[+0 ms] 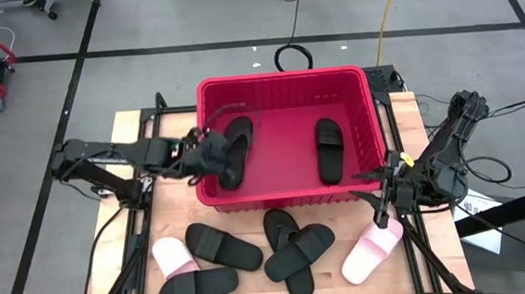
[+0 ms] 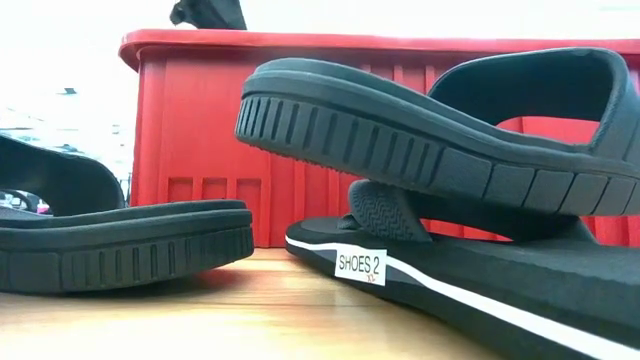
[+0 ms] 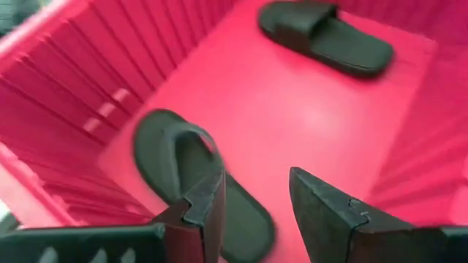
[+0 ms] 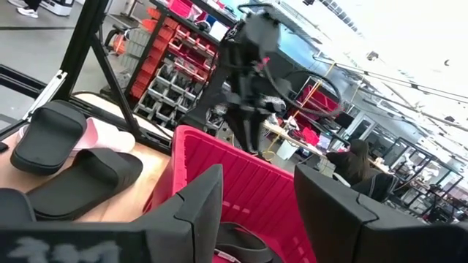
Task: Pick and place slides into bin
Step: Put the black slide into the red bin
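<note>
My left jaws hang released over the large red lattice plastic bin; a black thong sandal lies just beneath them, dropped. Right jaws gape empty above a pale pink slide on the table. Next, I judge: descend and clamp it.

Wooden table, yellow cable on floor, seated person, red shelving

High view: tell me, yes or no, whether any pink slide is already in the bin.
No: the bin holds only two black slides, while both pink slides lie on the table in front of it.
</note>
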